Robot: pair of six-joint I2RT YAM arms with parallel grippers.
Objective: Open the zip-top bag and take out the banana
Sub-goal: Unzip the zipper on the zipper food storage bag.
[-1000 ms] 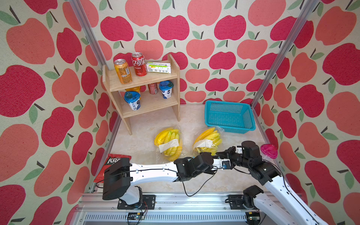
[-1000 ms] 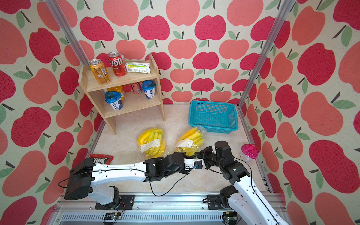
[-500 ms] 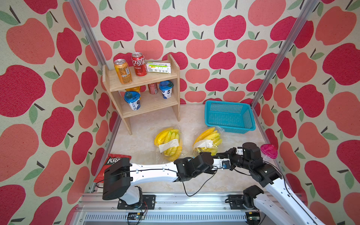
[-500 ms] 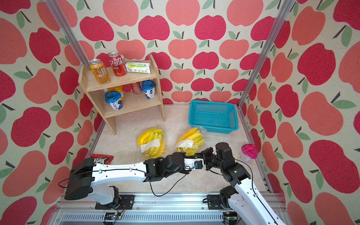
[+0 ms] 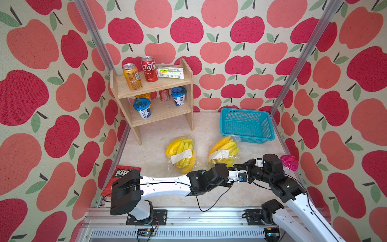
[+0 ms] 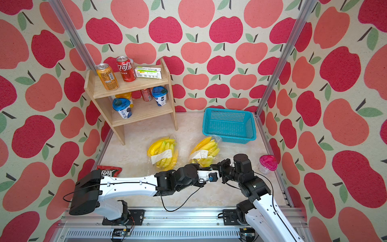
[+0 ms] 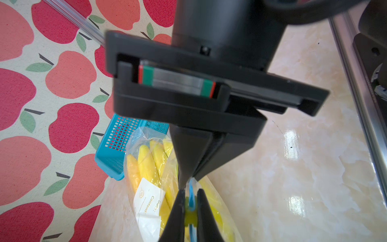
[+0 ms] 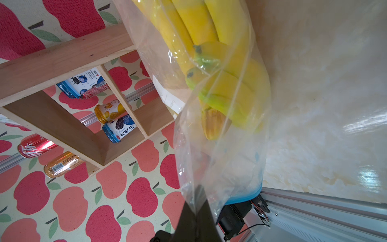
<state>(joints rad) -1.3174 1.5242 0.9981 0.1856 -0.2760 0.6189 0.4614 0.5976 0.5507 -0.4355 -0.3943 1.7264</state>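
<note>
The clear zip-top bag (image 5: 224,150) with a white label lies on the marble floor in front of the basket, with the yellow banana (image 8: 219,83) bunch inside. Its blue zip edge (image 8: 247,199) faces the arms. My left gripper (image 7: 190,209) is shut on the yellow-green slider (image 7: 191,216) of that zip. Just beyond it, my right gripper (image 8: 195,209) is shut on the bag's clear plastic near the mouth. In both top views the two grippers, left (image 5: 241,178) and right (image 6: 212,166), meet at the bag's near end (image 6: 206,153).
A second bag of bananas (image 5: 181,155) lies to the left. A teal basket (image 5: 247,125) stands at the back right, and a wooden shelf (image 5: 155,83) with cans and cups at the back left. A pink-lidded cup (image 5: 289,162) is by the right wall, a red snack bag (image 5: 121,174) by the left.
The left jaws have come slightly closer together at the bag's zip. Both arms otherwise hold their places, and the bag has not shifted.
</note>
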